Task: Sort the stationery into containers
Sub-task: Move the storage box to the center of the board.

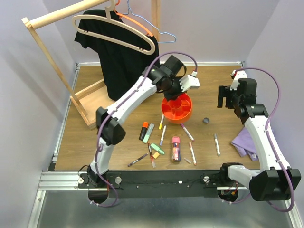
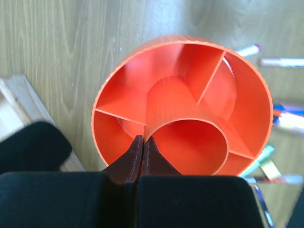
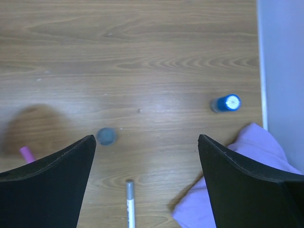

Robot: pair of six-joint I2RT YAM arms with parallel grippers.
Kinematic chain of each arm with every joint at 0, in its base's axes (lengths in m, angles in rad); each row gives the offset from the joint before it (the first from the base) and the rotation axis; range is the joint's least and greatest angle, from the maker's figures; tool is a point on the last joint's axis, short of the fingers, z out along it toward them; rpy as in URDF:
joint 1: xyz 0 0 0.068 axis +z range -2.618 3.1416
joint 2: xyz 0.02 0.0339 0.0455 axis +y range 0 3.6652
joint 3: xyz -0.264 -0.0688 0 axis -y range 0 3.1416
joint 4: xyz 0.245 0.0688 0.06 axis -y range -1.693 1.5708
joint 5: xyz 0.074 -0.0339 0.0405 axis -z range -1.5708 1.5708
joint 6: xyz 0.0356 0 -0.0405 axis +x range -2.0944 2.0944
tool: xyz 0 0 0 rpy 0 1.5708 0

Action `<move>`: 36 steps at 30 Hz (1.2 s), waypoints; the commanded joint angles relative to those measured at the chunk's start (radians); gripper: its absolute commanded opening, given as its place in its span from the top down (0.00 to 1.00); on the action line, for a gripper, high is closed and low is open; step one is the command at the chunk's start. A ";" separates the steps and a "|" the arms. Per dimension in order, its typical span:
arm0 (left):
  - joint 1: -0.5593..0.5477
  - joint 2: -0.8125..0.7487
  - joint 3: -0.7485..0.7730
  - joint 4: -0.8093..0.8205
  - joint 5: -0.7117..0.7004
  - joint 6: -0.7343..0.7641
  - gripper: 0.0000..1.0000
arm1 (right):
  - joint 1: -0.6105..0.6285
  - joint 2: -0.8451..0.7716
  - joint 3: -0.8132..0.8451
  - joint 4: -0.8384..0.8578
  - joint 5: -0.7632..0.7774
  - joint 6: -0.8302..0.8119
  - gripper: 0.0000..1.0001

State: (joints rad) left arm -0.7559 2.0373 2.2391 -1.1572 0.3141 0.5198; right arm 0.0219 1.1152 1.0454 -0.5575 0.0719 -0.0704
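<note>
Left gripper (image 2: 143, 142) was pressed shut over centre-cup rim of orange organiser (image 2: 180, 57); right gripper (image 3: 146, 140) hung spread wide above pale pen (image 3: 129, 204).

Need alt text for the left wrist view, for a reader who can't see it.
The shut left gripper hangs over the round orange organiser, whose visible compartments are empty. Several pens lie on the wooden table beyond it.

No readable text or labels anywhere in view
</note>
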 commanded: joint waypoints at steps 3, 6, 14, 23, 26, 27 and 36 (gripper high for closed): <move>-0.008 0.182 0.154 0.119 -0.050 0.034 1.00 | -0.010 0.008 -0.021 -0.008 0.017 0.034 0.04; -0.008 0.247 0.181 0.181 -0.058 0.028 1.00 | -0.010 0.012 -0.038 -0.009 -0.006 0.043 0.04; -0.005 0.376 0.286 0.247 -0.069 0.031 1.00 | -0.010 0.015 -0.042 -0.022 -0.092 0.034 0.04; -0.003 0.382 0.271 0.366 -0.119 -0.001 0.64 | -0.008 0.020 -0.085 -0.019 -0.138 0.049 0.04; -0.006 0.304 0.232 0.412 -0.127 -0.006 0.52 | -0.010 0.009 -0.090 -0.022 -0.141 0.053 0.04; -0.011 0.278 0.222 0.413 -0.133 -0.018 0.48 | -0.010 0.005 -0.091 -0.024 -0.141 0.052 0.04; -0.043 -0.288 -0.413 0.398 -0.469 -0.349 0.34 | -0.010 -0.061 -0.133 -0.028 -0.139 0.066 0.03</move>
State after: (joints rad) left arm -0.7898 2.0598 2.1345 -0.7921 0.0826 0.4271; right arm 0.0132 1.0912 0.9375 -0.5777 -0.0475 -0.0254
